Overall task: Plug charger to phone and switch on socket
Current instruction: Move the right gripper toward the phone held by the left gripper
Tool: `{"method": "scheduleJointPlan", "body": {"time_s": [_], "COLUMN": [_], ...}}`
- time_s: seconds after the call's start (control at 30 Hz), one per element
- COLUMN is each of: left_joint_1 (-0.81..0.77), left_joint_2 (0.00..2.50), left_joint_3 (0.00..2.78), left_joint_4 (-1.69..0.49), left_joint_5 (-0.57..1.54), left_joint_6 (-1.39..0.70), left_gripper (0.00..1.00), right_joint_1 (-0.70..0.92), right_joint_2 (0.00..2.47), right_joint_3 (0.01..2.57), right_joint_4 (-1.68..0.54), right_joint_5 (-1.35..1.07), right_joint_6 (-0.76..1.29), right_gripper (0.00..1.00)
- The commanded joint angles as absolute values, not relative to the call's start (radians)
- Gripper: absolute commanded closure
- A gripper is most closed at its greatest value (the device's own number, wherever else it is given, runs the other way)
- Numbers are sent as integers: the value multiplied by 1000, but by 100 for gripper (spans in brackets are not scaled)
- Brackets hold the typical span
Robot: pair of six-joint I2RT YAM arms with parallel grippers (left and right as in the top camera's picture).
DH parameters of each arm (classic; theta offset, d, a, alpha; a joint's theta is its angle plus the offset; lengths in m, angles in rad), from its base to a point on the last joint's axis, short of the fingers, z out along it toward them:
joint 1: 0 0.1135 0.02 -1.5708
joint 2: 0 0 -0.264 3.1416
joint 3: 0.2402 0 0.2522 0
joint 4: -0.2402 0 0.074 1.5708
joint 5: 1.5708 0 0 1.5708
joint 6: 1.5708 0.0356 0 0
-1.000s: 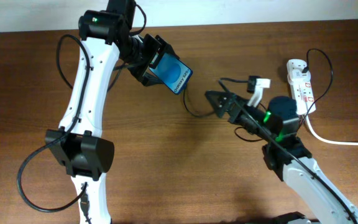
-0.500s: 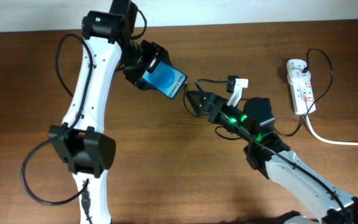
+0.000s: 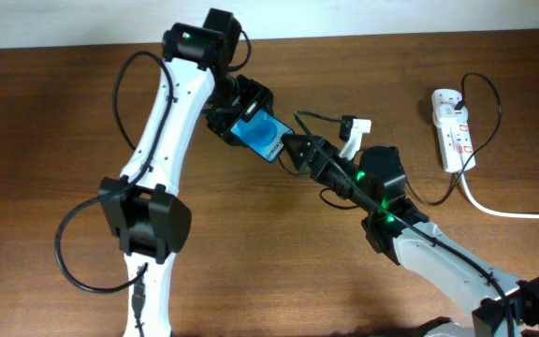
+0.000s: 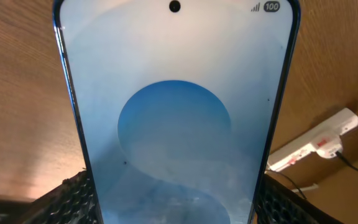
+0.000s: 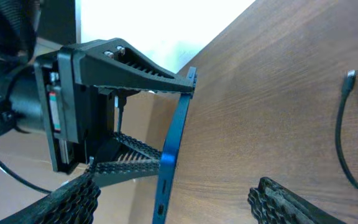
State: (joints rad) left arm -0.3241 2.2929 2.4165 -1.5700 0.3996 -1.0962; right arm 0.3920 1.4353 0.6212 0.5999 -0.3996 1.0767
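The left gripper [image 3: 247, 116] is clamping the phone [image 3: 260, 137] across its long edges. It is holding the phone left of centre, apparently off the table [image 3: 64, 94], with the screen facing up and the free short end pointing right toward the other arm. In the left wrist view the other end is showing the camera dot, so I judge the port may be at the free end.

The right gripper [image 3: 295, 150] is hovering at the free end, its fingers [image 5: 73, 199] apart and carrying nothing. In its own view the phone's thin edge is showing between them, which suggests a hand-over or a steadying grip. The fingers are already around the phone.

The charger [image 5: 350, 76] is lying loose on the table, its tip bare, near the phone's free end, so plugging is not yet under way. The socket [image 3: 454, 126] is sitting at the far right, apart from both grippers.

I am counting one phone, one charger, one socket and two grippers.
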Motion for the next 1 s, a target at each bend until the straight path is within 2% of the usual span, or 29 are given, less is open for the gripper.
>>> {"method": "scheduleJointPlan", "body": {"time_s": [0.0,0.37,0.6,0.97], "left_joint_1": [-352,-371,-371,-372], "left_joint_2": [2291,2291,2291,2291], "left_joint_3": [2437,2437,2437,2437], "left_joint_4": [-1557,-1534,-1539,-1565], "left_joint_5": [364,332,333,336], "left_joint_6": [-1114,-1115,-1140,-1140], "left_gripper": [100,100,100,100], "right_joint_1": [400,415,471,472], "right_joint_2": [1467,1482,1508,1565], "right_joint_3": [641,696,731,781], "right_joint_4": [603,567,504,506], "right_joint_5": [-381,-322,-226,-227], "right_joint_6": [1143,1160,1096,1089], "right_gripper": [17,21,22,38]}}
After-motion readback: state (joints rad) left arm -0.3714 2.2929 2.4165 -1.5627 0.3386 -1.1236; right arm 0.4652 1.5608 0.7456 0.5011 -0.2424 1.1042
